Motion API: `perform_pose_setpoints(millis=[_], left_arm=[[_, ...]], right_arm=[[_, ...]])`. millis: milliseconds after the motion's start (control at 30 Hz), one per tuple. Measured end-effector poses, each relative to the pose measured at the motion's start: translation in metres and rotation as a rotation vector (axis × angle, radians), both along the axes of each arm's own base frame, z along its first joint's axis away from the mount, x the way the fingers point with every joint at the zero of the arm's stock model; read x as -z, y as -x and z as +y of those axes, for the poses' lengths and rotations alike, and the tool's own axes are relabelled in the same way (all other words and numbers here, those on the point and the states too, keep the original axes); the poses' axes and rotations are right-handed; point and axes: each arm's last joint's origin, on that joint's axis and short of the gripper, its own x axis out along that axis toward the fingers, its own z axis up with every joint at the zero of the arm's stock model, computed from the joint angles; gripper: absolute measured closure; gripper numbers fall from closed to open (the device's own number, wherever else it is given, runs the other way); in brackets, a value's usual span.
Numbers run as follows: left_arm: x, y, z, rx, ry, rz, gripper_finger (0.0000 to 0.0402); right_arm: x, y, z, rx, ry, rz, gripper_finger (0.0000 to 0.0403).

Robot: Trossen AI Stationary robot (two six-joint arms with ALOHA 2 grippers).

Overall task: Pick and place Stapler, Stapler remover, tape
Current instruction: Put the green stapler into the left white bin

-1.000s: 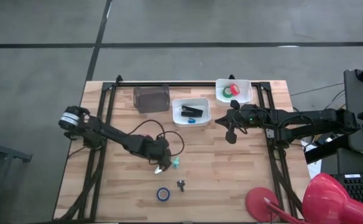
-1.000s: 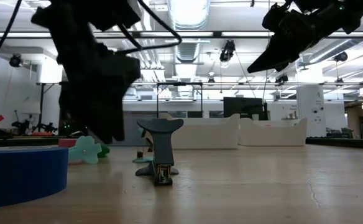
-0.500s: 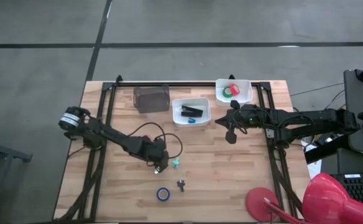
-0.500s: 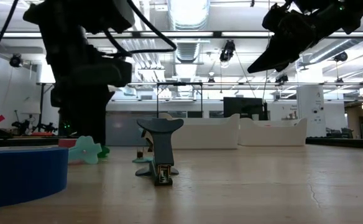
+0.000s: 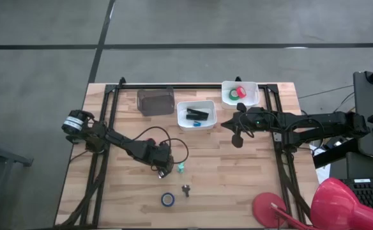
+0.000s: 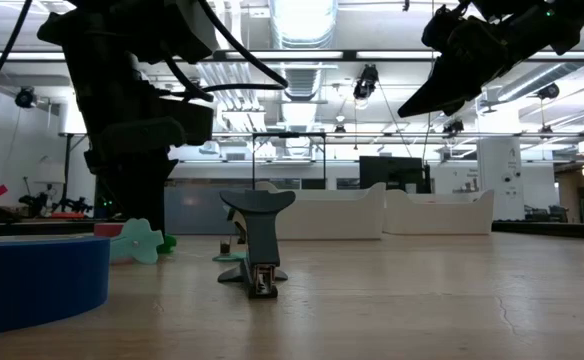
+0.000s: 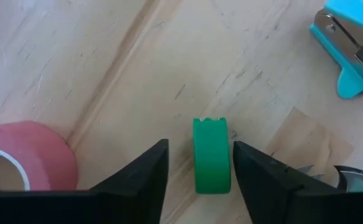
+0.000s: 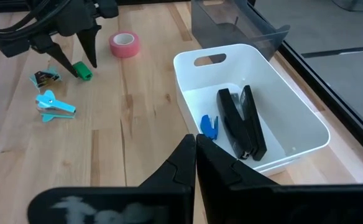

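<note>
My left gripper (image 5: 165, 168) (image 7: 200, 177) is open and points down at the table's middle, its fingers on either side of a small green toothed staple remover (image 7: 211, 155) (image 8: 81, 70) without plainly touching it. A pink tape roll (image 7: 20, 162) (image 8: 124, 43) and a cyan staple remover (image 7: 349, 50) (image 8: 56, 104) lie close by. The blue tape roll (image 5: 167, 199) (image 6: 32, 280) and a dark staple remover (image 5: 186, 190) (image 6: 257, 240) sit nearer the near edge. The black stapler (image 5: 198, 114) (image 8: 240, 121) lies in a white bin. My right gripper (image 5: 237, 137) (image 8: 195, 146) is shut, raised right of that bin.
The white bin (image 5: 207, 123) also holds a blue staple remover (image 8: 209, 126). A second white bin (image 5: 253, 89) at the far edge holds green and red tape rolls (image 5: 236, 94). A dark bin (image 5: 156, 101) stands left of them. A red lamp (image 5: 327, 204) overhangs the near right corner.
My left gripper has drawn back a little toward the table's left edge and has tipped from a slant to pointing more straight down over the green staple remover. The things on the table have stayed in place.
</note>
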Motion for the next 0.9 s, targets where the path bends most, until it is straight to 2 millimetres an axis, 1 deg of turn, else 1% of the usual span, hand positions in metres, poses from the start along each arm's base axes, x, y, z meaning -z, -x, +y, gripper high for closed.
perform_pose_setpoints(millis=[133, 267, 367, 500, 633, 700, 800, 900], left_arm=[[0.0, -0.001, 0.0, 0.036, -0.024, -0.003, 0.0263], [0.0, -0.001, 0.001, 0.036, -0.041, -0.008, 0.0304], [-0.001, -0.003, 0.001, 0.047, -0.048, -0.027, 0.0327], [-0.003, -0.009, 0.001, 0.085, -0.085, -0.084, 0.0329], [-0.006, -0.015, 0.006, 0.049, -0.18, -0.163, 0.0301], [-0.008, -0.019, 0.01, 0.037, -0.21, -0.194, 0.0295], [-0.011, -0.026, 0.019, 0.027, -0.24, -0.239, 0.0305], [-0.015, -0.033, 0.031, -0.006, -0.267, -0.291, 0.0331]], right_arm=[[0.0, 0.0, 0.0, 0.0, 0.0, 0.0, 0.0394], [0.001, 0.0, 0.0, -0.001, 0.001, 0.002, 0.0394], [0.001, 0.0, 0.0, -0.001, 0.002, 0.003, 0.0394], [0.003, 0.001, 0.0, -0.001, 0.003, 0.006, 0.0394], [0.003, 0.001, 0.0, 0.001, 0.003, 0.006, 0.0394], [0.003, 0.001, 0.0, 0.001, 0.003, 0.006, 0.0394], [0.003, 0.001, 0.0, 0.001, 0.003, 0.006, 0.0394], [0.003, 0.001, 0.0, 0.001, 0.004, 0.006, 0.0394]])
